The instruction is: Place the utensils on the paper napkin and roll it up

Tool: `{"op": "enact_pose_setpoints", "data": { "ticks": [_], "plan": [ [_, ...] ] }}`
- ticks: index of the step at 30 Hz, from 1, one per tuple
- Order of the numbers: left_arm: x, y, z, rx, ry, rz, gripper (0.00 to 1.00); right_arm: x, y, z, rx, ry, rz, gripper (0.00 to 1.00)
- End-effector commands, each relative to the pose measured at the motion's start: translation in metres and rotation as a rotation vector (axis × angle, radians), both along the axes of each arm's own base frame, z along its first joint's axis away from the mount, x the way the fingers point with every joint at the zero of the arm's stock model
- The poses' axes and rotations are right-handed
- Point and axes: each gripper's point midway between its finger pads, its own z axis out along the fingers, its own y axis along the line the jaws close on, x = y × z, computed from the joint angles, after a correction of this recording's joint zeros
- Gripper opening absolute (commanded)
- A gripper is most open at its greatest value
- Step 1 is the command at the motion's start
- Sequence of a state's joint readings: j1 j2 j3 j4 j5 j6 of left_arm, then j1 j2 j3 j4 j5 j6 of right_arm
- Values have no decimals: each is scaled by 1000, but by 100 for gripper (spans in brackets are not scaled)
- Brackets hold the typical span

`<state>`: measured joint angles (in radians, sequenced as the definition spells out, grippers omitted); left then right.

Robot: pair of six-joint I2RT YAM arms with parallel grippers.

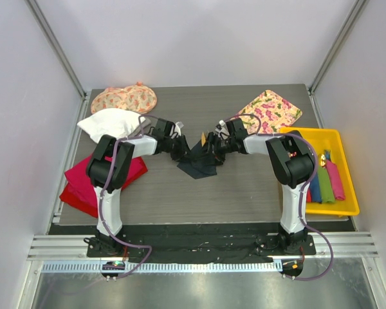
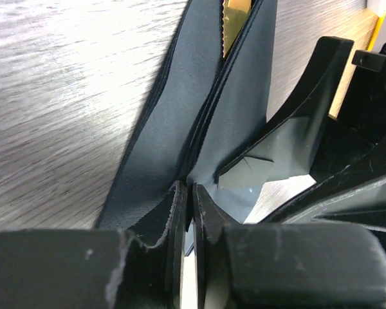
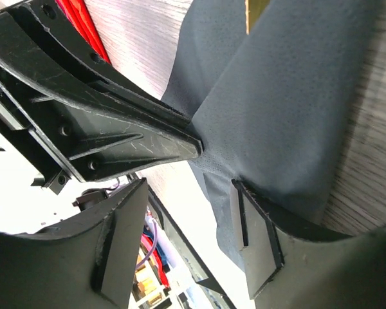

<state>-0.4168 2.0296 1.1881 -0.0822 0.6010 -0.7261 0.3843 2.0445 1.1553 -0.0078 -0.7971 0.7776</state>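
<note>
Mid-table [image 1: 244,193], where both arms meet: left gripper [image 2: 188,193] pinched tight on a folded edge of the paper napkin [image 1: 197,166]. Napkin bunched into long folds between the two grippers. Right gripper [image 3: 188,206] facing it, jaws apart, napkin lying along one pad, not clamped. One tan serrated utensil [image 2: 235,22] pokes from the napkin's far folds. Red cloth [image 1: 83,187] left, yellow tray [image 1: 347,209] right. At the back: white cloth [image 1: 109,121], two floral cloths [image 1: 123,98].
</note>
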Motion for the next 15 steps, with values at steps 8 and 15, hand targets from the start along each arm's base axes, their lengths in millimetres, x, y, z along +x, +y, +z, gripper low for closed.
{"op": "enact_pose_setpoints", "data": {
  "ticks": [8, 15],
  "plan": [
    [-1, 9, 0, 66, -21, -8, 6, 4, -2, 23, -19, -79, -13, 38],
    [2, 10, 2, 67, -28, -2, 5, -17, -3, 3, -64, -41, 24, 10]
  ]
}}
